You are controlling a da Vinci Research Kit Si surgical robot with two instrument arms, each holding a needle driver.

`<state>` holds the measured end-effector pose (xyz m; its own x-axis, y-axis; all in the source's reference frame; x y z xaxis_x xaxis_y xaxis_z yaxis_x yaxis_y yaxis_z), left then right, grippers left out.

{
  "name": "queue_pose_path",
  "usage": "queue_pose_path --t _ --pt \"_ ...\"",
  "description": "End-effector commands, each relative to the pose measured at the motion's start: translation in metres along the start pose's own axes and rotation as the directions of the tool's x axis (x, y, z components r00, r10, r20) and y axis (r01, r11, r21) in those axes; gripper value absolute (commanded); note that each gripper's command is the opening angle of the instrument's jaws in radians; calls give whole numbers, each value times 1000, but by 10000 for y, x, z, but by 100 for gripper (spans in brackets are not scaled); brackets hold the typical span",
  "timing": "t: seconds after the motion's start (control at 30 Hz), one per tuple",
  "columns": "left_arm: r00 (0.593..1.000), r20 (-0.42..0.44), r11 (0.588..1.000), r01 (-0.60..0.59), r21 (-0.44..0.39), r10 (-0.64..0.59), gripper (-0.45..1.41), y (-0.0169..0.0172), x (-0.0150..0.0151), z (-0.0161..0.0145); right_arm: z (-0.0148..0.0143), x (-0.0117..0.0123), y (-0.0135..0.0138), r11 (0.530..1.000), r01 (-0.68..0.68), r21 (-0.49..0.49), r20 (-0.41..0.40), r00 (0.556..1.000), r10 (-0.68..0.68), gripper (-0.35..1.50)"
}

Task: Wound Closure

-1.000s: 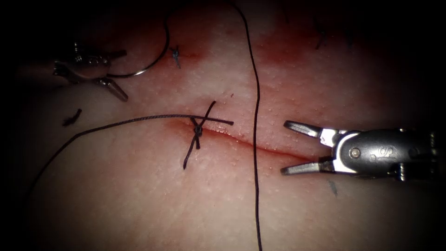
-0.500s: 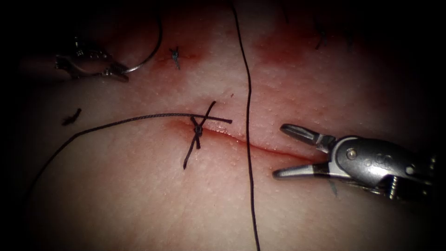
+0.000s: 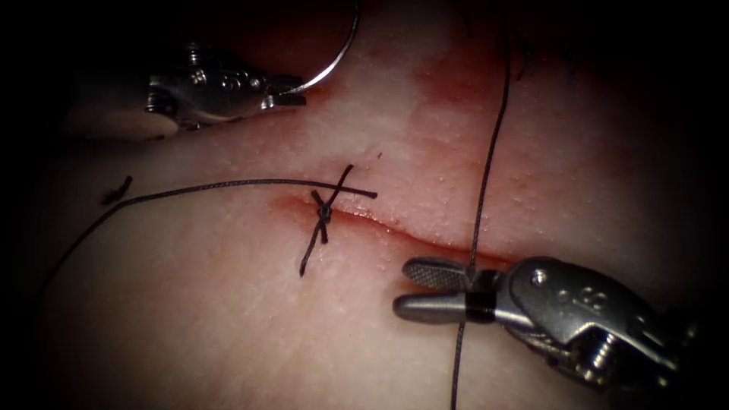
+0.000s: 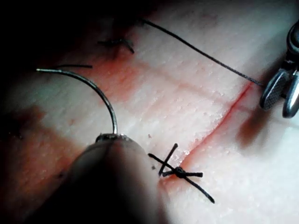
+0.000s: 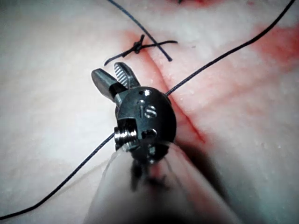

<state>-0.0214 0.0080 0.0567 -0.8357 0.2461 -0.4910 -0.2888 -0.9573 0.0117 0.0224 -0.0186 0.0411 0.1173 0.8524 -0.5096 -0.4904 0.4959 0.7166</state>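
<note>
- Two grippers, endoscope view: left gripper (image 3: 292, 91), clamped on the needle (image 3: 338, 57) near one end, has shifted rightward since a second ago; needle is off the tissue (image 3: 228, 304).
- Right gripper (image 3: 418, 290), jaws narrowed from wide apart, now straddles the thread (image 3: 486, 167) at the cut (image 3: 425, 241); grip uncertain.
- Left wrist view: needle (image 4: 100, 91) arcs free; knot (image 4: 179, 172) on the cut.
- Right wrist view: housing stamped "S".
</note>
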Motion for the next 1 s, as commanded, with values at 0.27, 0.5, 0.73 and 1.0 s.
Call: queue_pose_path --t 0.27,0.5,0.73,1.0 --pt "998 -49 991 -30 131 37 -45 48 25 19 -33 12 21 965 -100 -243 41 993 114 86" --pt "991 -76 956 -84 281 110 -45 76 37 27 -30 21 62 926 -197 -321 -18 979 202 116" --pt "989 -58 934 -109 341 136 -45 101 46 37 -16 38 94 894 -317 -316 -144 948 285 146" --pt "983 -71 932 -134 336 167 -45 110 49 37 -8 45 99 891 -346 -293 -166 937 309 140"
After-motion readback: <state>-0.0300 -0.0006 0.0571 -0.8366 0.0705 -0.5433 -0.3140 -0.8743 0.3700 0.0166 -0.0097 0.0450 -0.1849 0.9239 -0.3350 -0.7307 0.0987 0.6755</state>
